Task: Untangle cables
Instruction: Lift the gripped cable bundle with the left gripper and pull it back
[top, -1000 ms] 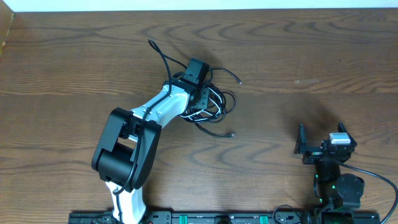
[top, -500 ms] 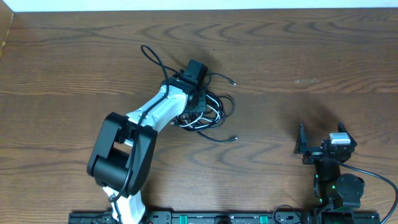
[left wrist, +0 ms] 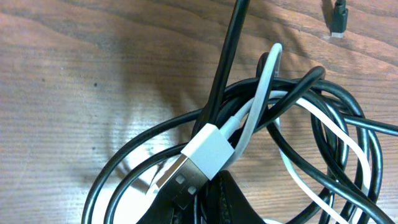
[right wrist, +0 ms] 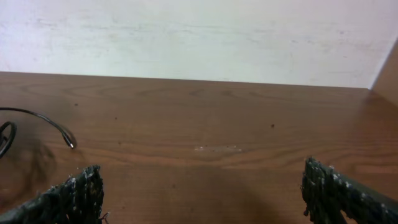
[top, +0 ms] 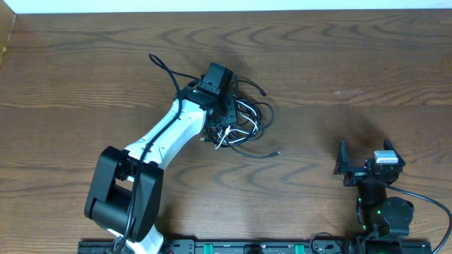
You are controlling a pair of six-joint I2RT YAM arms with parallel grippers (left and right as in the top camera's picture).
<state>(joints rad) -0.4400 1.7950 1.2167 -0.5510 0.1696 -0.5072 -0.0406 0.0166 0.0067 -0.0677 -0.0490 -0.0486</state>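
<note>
Cables (top: 247,121) bunched under left arm

Black cords and 1 white one lie looped in a tangle mid-worktop (top: 353,70), with loose ends straying out on both sides. Left jaws sit closed at the bundle, a white USB plug (left wrist: 208,149) just beside them; whether a cord is pinched I cannot tell. Left arm (top: 169,134) covers part of the tangle. Right jaws stand wide open, empty, well apart.

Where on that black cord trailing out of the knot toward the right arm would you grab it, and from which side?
I'd grip the black cord just behind its plug end: that tail lies flat on bare table, clear of the tangle. Come straight down from the right, where the open right gripper sits, jaws across the cord.
</note>
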